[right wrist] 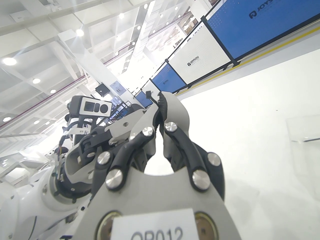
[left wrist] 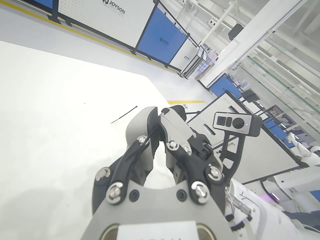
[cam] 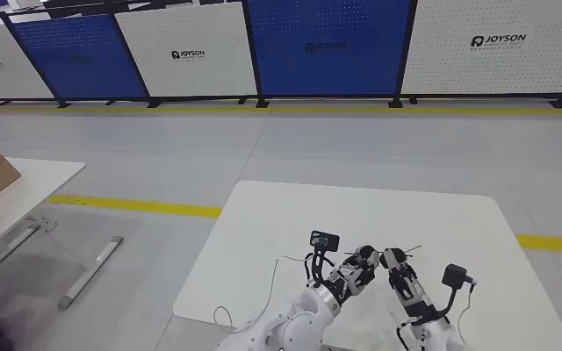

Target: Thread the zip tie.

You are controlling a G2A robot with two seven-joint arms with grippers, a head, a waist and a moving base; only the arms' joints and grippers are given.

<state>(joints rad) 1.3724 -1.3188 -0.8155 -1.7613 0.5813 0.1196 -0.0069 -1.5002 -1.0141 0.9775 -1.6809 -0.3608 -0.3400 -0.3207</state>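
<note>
My left gripper (left wrist: 158, 124) is shut on a thin black zip tie strand (left wrist: 151, 134) that runs between its fingertips. Just beyond it my right gripper (right wrist: 160, 101) is shut on a black zip tie whose square head (right wrist: 149, 93) sticks out past the tips. Whether both hold the same tie is hidden. From above, the left gripper (cam: 366, 258) and the right gripper (cam: 392, 257) sit tip to tip over the near part of the white table (cam: 369, 211). A second black zip tie (left wrist: 124, 117) lies loose on the table past the grippers.
A clear sheet-like item (right wrist: 300, 128) with a thin dark strip (right wrist: 308, 140) rests on the table off to one side. Another white table (cam: 35, 180) stands across the floor gap. Blue and white panels (cam: 329, 48) fence the far side.
</note>
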